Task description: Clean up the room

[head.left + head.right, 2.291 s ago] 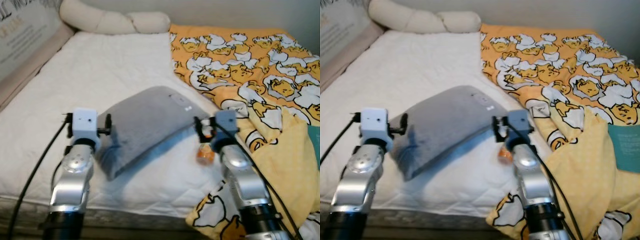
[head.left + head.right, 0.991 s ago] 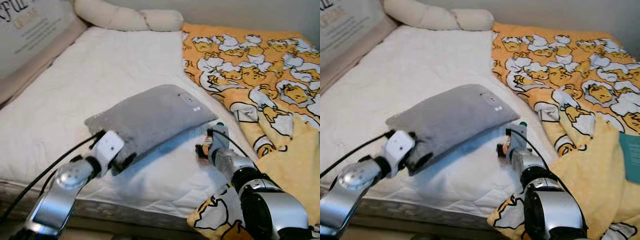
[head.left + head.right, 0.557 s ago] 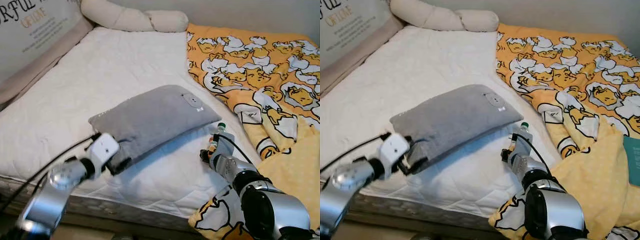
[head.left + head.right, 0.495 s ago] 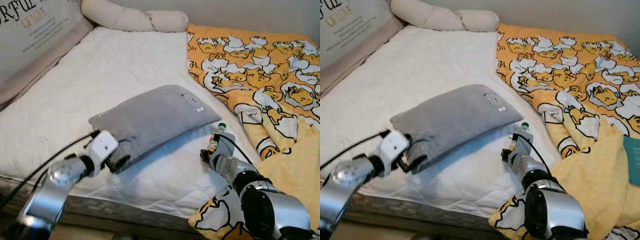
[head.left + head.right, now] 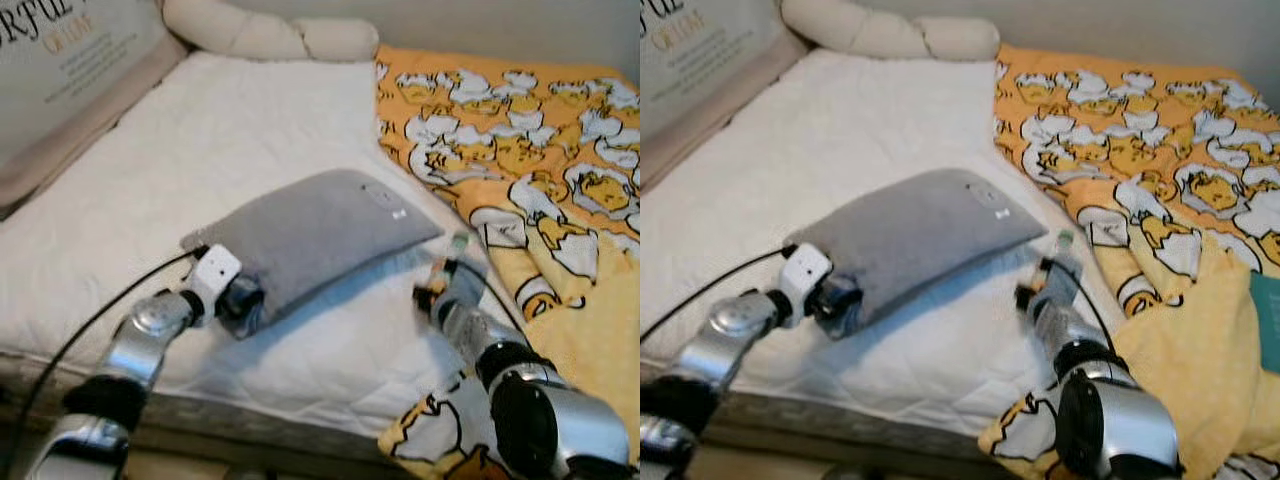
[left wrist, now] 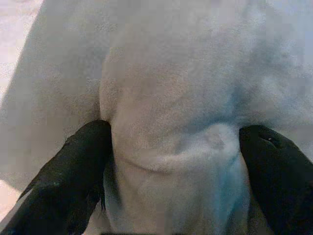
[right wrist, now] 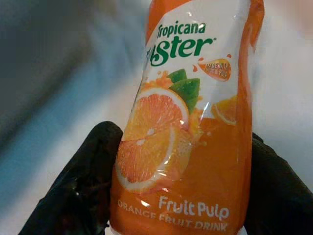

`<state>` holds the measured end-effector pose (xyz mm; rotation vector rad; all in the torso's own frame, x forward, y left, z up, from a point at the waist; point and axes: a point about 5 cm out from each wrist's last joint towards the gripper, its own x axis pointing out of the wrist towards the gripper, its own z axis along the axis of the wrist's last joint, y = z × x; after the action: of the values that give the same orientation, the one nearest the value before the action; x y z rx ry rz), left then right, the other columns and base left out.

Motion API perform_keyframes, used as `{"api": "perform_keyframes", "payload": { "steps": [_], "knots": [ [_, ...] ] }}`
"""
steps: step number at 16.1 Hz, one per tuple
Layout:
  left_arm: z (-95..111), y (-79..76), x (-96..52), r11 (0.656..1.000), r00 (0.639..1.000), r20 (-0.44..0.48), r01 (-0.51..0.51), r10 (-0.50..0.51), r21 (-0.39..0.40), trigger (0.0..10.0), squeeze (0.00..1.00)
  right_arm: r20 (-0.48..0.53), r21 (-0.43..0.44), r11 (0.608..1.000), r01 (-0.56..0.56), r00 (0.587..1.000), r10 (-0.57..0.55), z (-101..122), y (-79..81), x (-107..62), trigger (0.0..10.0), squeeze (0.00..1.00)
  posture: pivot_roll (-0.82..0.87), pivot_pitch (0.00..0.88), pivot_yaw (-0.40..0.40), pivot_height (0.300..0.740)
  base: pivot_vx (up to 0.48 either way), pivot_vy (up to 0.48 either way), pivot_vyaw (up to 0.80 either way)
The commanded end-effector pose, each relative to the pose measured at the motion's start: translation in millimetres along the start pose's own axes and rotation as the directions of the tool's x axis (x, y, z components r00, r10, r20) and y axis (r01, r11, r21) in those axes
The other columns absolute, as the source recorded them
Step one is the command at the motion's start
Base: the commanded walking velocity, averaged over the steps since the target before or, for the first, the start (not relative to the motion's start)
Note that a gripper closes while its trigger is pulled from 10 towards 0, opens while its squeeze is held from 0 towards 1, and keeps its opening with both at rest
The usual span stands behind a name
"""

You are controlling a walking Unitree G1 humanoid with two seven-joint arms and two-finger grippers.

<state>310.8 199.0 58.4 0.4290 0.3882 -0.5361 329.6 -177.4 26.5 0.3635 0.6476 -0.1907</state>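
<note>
A grey pillow (image 5: pixel 320 235) lies slantwise on the white mattress (image 5: pixel 200 150). My left gripper (image 5: pixel 238 300) is at its near left corner, shut on a bunched fold of the pillow (image 6: pixel 171 147), with one black finger (image 6: pixel 73 171) on each side. My right gripper (image 5: pixel 447 285) sits just right of the pillow, shut on an orange Tropicana juice bottle (image 7: pixel 190 132). The bottle's cap end (image 5: pixel 459 242) sticks up beyond the wrist. The black fingers (image 7: pixel 88 181) clasp the bottle's lower part.
A yellow blanket with a cartoon egg print (image 5: pixel 520 130) covers the bed's right side and spills over the near edge. A cream bolster (image 5: pixel 270 35) lies at the head. A lettered board (image 5: pixel 60 70) lines the left side. A teal item (image 5: pixel 1268 320) rests on the blanket.
My left arm has dropped lower and its gripper has closed in tighter on the pillow's corner. The right gripper with the bottle has moved lower. The camera has moved a little.
</note>
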Motion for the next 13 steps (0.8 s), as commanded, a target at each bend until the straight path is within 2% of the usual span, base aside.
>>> {"api": "perform_keyframes", "payload": {
  "steps": [1, 2, 3, 4, 5, 7, 8, 9, 10, 11, 12, 13],
  "knots": [
    [-4, -0.2, 2.2, 0.998, 0.999, 0.018, -0.035, 0.036, -0.048, 10.0, 0.0, 0.094, 0.014, 0.999, -0.046, 0.995, 0.044, 13, 2.8, -1.6, 0.0, 0.0, 0.07, 0.0, 0.001, 0.74, 0.0, 0.0, 0.0],
    [-6, -0.7, 1.9, 0.997, 0.998, 0.026, -0.047, 0.049, -0.06, 10.0, 0.0, 0.129, 0.014, 0.998, -0.062, 0.99, 0.06, 18, 4.2, -2.7, 0.0, 0.0, 0.05, 0.0, 0.009, 0.74, 0.0, 0.0, 0.0],
    [-13, 0.6, -1.3, 0.991, 0.994, 0.017, -0.107, 0.109, -0.082, 10.0, 0.0, 0.242, 0.005, 0.994, -0.105, 0.965, 0.1, 32, 8.0, -8.7, 0.0, 0.0, 0.05, 0.0, 0.011, 0.74, 0.0, 0.0, 0.0],
    [-16, 1.7, -4.6, 0.986, 0.99, 0.016, -0.136, 0.138, -0.1, 10.0, 0.0, 0.296, -0.04, 0.993, -0.111, 0.948, 0.118, 39, 9.2, -13.8, 0.0, 0.0, 0.03, 0.0, 0.022, 0.74, 0.0, 0.0, 0.0],
    [-9, -2.8, -20.3, 0.978, 0.98, 0.086, -0.165, 0.177, -0.129, 10.0, 0.0, 0.385, -0.086, 0.99, -0.113, 0.912, 0.138, 47, 11.9, -25.4, 0.0, 0.0, 0.02, 0.0, 0.023, 0.74, 0.0, 0.0, 0.0],
    [19, -9.1, -34.1, 0.977, 0.971, 0.17, -0.142, 0.169, -0.158, 10.0, 0.0, 0.428, -0.142, 0.981, -0.134, 0.885, 0.183, 51, 15.6, -35.3, 0.0, 0.0, 0.01, 0.0, 0.022, 0.74, 0.0, 0.0, 0.0],
    [55, -5.2, -43.8, 0.969, 0.931, 0.288, -0.184, 0.225, -0.165, 10.0, 0.0, 0.499, -0.188, 0.969, -0.162, 0.834, 0.236, 56, 23.9, -50.3, 0.0, 0.0, 0.01, 0.0, 0.023, 0.74, 0.0, 0.0, 0.0],
    [84, 4.1, -54.3, 0.94, 0.858, 0.393, -0.263, 0.331, -0.217, 10.0, 0.0, 0.543, -0.286, 0.943, -0.169, 0.782, 0.305, 58, 35.1, -67.7, 0.0, 0.0, 0.0, 0.0, 0.016, 0.74, 0.0, 0.0, 0.0],
    [92, 6.3, -58.5, 0.93, 0.836, 0.418, -0.273, 0.355, -0.245, 10.0, 0.0, 0.53, -0.32, 0.928, -0.19, 0.776, 0.342, 56, 40.3, -74.1, 0.0, 0.0, 0.0, 0.0, 0.016, 0.74, 0.0, 0.0, 0.0],
    [99, 3.7, -63.5, 0.932, 0.841, 0.411, -0.275, 0.352, -0.234, 10.0, 0.0, 0.498, -0.355, 0.909, -0.218, 0.779, 0.381, 49, 47.2, -83.3, 0.0, 0.0, 0.01, 0.0, 0.002, 0.74, 0.0, 0.0, 0.0],
    [99, 1.4, -65.1, 0.936, 0.85, 0.398, -0.275, 0.344, -0.22, 10.0, 0.0, 0.492, -0.359, 0.906, -0.222, 0.78, 0.386, 48, 48.5, -86.2, 0.0, 0.0, 0.02, 0.0, -0.001, 0.74, 0.0, 0.0, 0.0],
    [98, -4.1, -66.5, 0.935, 0.871, 0.345, -0.297, 0.349, -0.196, 10.0, 0.0, 0.477, -0.361, 0.9, -0.243, 0.781, 0.402, 42, 52.3, -89.6, 0.0, 0.0, 0.03, 0.0, -0.008, 0.74, 0.0, 0.0, 0.0]
  ]
}}
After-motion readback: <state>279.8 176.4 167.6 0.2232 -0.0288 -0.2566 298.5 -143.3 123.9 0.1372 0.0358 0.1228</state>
